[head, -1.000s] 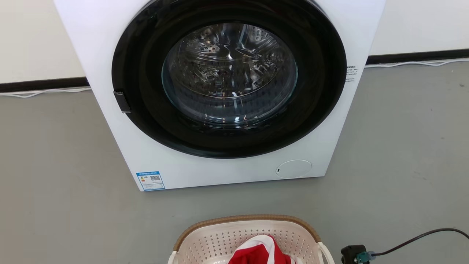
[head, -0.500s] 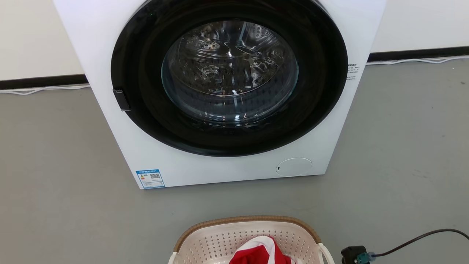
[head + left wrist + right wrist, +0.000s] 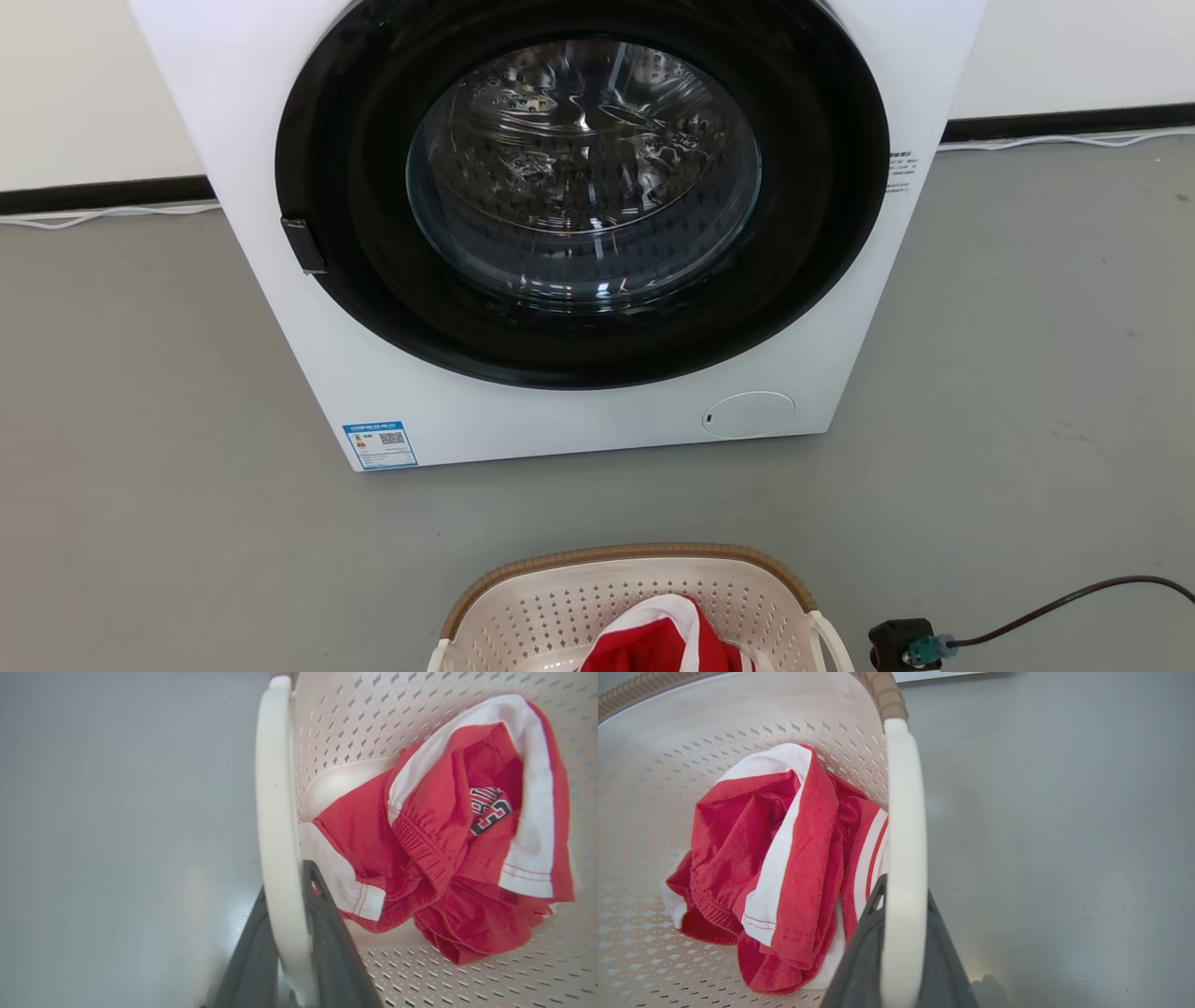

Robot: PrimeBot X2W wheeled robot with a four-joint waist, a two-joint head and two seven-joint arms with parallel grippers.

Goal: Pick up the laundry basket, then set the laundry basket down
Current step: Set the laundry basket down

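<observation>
Clamping your left end effector and right end effector on the loop handles of the laundry basket before the washing machine, you are risking a tilt if one side is slipping, spilling the red shorts.

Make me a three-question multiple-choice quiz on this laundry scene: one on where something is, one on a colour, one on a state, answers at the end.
1. The red-and-white garment lies: A. inside the laundry basket; B. on a table; C. on a hook.
2. The basket's rim is: A. blue; B. brown; C. black.
3. The left gripper is: A. wide open, holding nothing; B. shut on the garment; C. shut on a white basket handle.

Answers: 1 A, it is bunched within the perforated walls; 2 B, a brown woven-look band tops the cream walls; 3 C, the dark fingers pinch the white loop from both sides.
</observation>
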